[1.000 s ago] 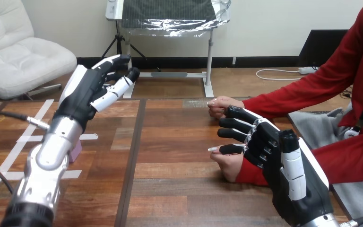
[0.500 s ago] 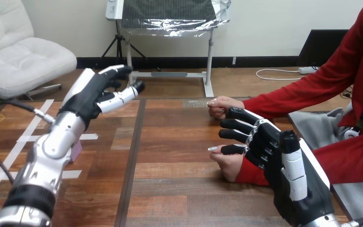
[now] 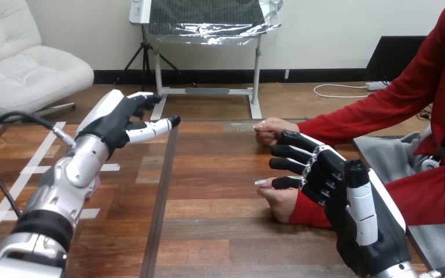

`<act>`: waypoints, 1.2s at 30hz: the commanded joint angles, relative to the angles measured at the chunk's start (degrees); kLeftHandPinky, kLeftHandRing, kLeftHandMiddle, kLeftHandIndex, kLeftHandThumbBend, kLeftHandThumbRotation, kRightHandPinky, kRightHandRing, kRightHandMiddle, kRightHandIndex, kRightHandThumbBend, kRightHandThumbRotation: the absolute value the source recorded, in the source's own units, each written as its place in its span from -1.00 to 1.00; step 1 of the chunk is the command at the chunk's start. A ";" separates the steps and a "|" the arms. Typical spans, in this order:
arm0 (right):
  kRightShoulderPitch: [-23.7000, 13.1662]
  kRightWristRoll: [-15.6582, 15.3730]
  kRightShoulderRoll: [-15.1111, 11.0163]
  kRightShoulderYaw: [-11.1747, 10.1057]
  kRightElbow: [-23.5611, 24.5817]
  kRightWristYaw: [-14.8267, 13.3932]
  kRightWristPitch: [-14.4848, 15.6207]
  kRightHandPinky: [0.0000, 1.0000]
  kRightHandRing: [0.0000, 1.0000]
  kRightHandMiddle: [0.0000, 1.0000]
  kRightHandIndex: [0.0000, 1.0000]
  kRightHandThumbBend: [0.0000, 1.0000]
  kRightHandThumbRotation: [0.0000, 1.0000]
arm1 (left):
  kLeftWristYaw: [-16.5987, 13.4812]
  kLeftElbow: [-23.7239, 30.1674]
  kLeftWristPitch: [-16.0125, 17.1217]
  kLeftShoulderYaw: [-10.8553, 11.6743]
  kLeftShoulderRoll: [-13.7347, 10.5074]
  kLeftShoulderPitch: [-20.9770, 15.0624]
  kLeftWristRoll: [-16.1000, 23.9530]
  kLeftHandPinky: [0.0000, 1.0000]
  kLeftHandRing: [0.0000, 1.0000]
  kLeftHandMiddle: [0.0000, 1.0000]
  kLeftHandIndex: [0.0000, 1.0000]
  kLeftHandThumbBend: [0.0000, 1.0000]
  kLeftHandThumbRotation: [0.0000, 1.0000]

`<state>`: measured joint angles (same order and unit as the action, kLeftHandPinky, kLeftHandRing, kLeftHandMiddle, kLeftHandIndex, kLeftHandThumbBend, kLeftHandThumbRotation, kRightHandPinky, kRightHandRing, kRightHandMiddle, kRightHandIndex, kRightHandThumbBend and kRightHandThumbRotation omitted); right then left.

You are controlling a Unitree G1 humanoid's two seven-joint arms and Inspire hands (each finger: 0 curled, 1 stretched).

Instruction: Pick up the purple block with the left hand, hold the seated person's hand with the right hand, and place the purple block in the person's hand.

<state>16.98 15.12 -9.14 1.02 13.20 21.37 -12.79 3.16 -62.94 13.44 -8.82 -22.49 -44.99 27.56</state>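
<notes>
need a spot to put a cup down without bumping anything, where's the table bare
The widest bare patch of table lies between the dark seam and the right hand, down to the near edge. Crowded: the right side, where that hand sits over the person's hand, and the left, where the left arm crosses the purple block and white tape.

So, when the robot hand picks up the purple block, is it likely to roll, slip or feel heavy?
Only a sliver of the purple block shows behind the left forearm. Its edge looks straight and it rests on the table, so it probably will not roll. It looks small beside the forearm, so it is likely light. Slipperiness I cannot judge.
</notes>
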 commanded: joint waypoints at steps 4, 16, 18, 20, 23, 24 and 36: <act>-4.55 0.53 -0.28 -1.04 0.87 0.79 -2.24 0.35 0.56 0.58 0.63 0.69 1.00 | -4.36 -3.35 -1.48 -3.51 -2.97 -8.94 3.75 0.57 0.74 0.75 0.71 0.27 0.24; -4.50 0.61 -0.08 -1.04 0.89 1.28 -2.25 0.38 0.57 0.59 0.64 0.69 1.00 | -6.95 -6.51 -4.85 -5.06 -2.78 -10.27 5.11 0.52 0.71 0.70 0.70 0.33 0.14; -4.54 0.47 0.00 -1.00 0.78 1.24 -2.39 0.38 0.57 0.59 0.64 0.68 1.00 | -7.06 -6.91 -4.79 -5.17 -2.84 -10.30 5.02 0.53 0.70 0.69 0.69 0.33 0.10; -4.56 0.34 0.12 -0.95 0.71 1.12 -2.44 0.37 0.57 0.59 0.64 0.68 1.00 | -7.26 -7.45 -4.75 -5.12 -2.91 -10.23 4.77 0.53 0.70 0.69 0.69 0.33 0.07; -4.50 0.32 0.20 -0.94 0.64 1.09 -2.57 0.37 0.56 0.59 0.63 0.68 1.00 | -7.55 -8.03 -4.82 -4.99 -3.01 -10.09 4.48 0.54 0.69 0.68 0.68 0.33 0.01; -4.49 0.33 0.21 -0.94 0.62 1.10 -2.61 0.37 0.56 0.59 0.63 0.68 1.00 | -7.61 -8.15 -4.84 -4.97 -3.04 -10.06 4.42 0.54 0.69 0.68 0.68 0.33 -0.01; -4.79 0.45 0.24 -1.10 0.21 1.24 -2.93 0.35 0.55 0.58 0.62 0.68 1.00 | -8.38 -10.04 -7.50 -5.10 -3.46 -9.61 4.31 0.55 0.68 0.69 0.67 0.33 -0.12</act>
<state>16.32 15.24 -9.13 0.70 13.20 22.65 -13.92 -4.22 -72.56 6.83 -13.20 -24.64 -50.67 31.97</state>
